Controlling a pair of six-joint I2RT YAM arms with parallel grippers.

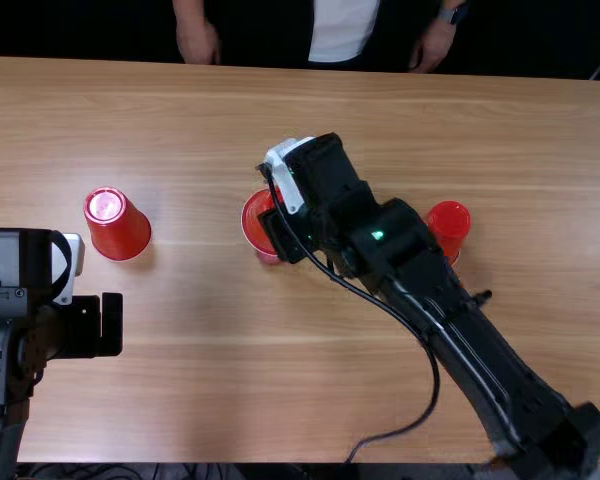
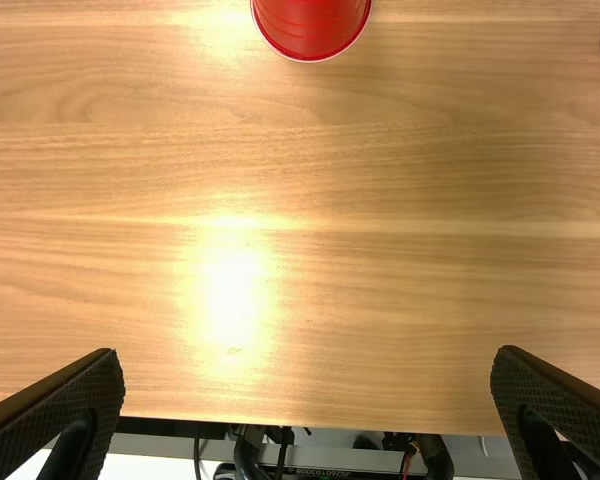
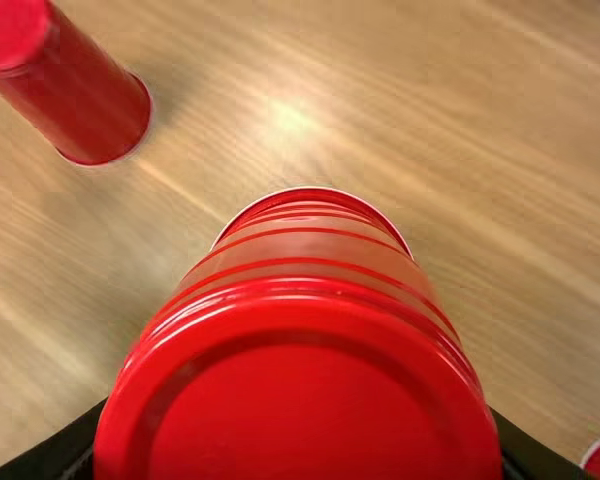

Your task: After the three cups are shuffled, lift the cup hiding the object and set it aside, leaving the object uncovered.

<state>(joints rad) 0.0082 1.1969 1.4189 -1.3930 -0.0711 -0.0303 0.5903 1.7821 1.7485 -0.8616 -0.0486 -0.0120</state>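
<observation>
Two red cups stand upside down on the wooden table, with a third held up off it between them. The left cup (image 1: 116, 224) (image 2: 310, 25) (image 3: 72, 88) stands alone. My right arm reaches across to the middle cup (image 1: 255, 226) (image 3: 305, 340). My right gripper (image 1: 277, 232) (image 3: 300, 462) is shut on it, one finger against each side near the base. The arm hides much of this cup from above, and its rim is clear of the table. The right cup (image 1: 448, 227) stands beside the right arm's forearm. My left gripper (image 1: 102, 324) (image 2: 300, 420) is open over bare wood, near the front edge, well short of the left cup.
The right arm's black cable (image 1: 410, 415) loops over the table near the front edge. Bare wood lies behind the cups up to the far edge (image 1: 300, 68), and between the left cup and the middle one.
</observation>
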